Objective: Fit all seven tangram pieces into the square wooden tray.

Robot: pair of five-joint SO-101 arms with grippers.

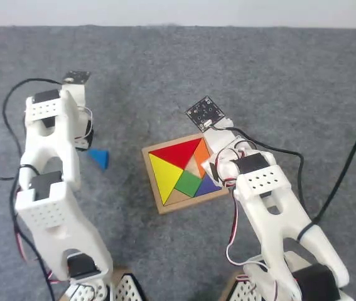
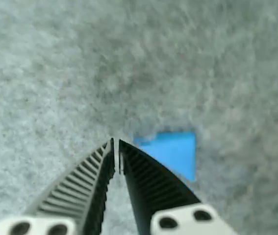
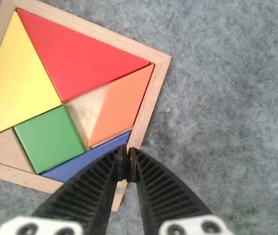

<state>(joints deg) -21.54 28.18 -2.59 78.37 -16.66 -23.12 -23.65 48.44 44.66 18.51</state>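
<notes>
Left tool [image 2: 116, 142] closed and empty, blue triangle [image 2: 174, 151] partly behind it; right tool [image 3: 127, 150] closed, tray [image 3: 152, 100] edge beneath

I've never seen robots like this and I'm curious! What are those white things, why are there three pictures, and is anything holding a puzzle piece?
Those white things are two robot arms with pinchers called grippers. One picture comes from a camera looking down over the grey mat. The other two come from little cameras on each arm's wrist, so you see the black pinchers up close. The wooden tray holds five pieces: red, yellow, orange, green and dark blue, with two bare spots. A light blue triangle lies on the mat outside the tray, beside the left gripper. The right gripper is over the tray's edge. Both are pinched shut and hold nothing.
</notes>
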